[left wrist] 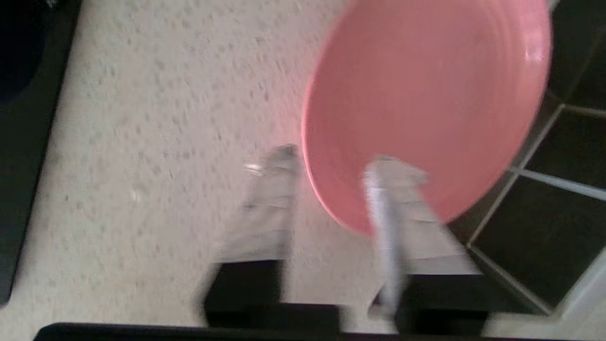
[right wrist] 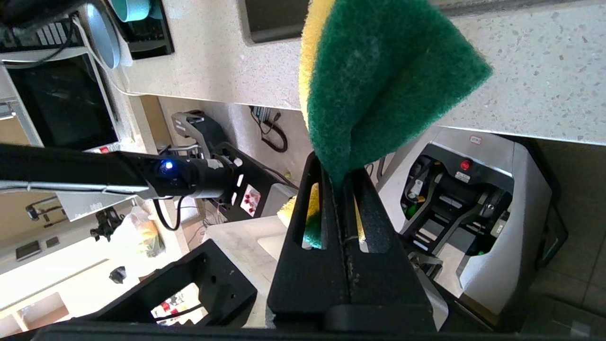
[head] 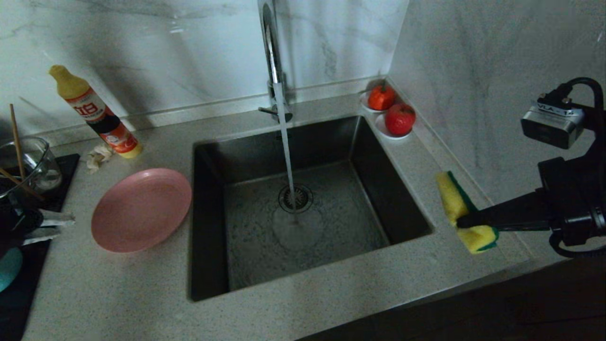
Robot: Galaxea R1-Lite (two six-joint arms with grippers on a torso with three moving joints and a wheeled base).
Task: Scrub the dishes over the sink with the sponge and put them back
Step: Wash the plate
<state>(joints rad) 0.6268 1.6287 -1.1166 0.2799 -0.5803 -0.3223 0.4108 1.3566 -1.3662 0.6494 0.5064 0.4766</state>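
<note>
Cut off at the left edge of the head view: one teal bowl (head: 8, 269), only a sliver showing, on a black mat (head: 28, 284). Also cut by that edge: one glass jug (head: 29, 163) holding two chopsticks (head: 17, 139).

Mostly hidden in the dark at that same side: the left end effector (head: 59, 227), only its pale fingers (head: 53, 219) clear, just beside the pink plate (head: 141, 210) and apart from it. Blurred in the left wrist view, but readable: fingers partly spread with a gap between them, gripping nothing, one over the plate rim, the other over bare table (head: 331, 293).

One pink plate, whole and flat on the table, just left of the sink (head: 208, 227). One sink, deep and square, with one faucet (head: 271, 52) cut off at the top and water (head: 287, 151) running onto the drain.

One sponge (head: 455, 201), yellow with a green face, pinched tight and bent between the closed fingers of the right end effector (head: 461, 221), above the table to the right of the sink. Middle of the sponge hidden by those black fingers.

Behind the sink, in the corner: two saucers (head: 396, 134), one red fruit (head: 400, 119) on each. Left of the faucet: one bottle (head: 94, 111), standing upright.
</note>
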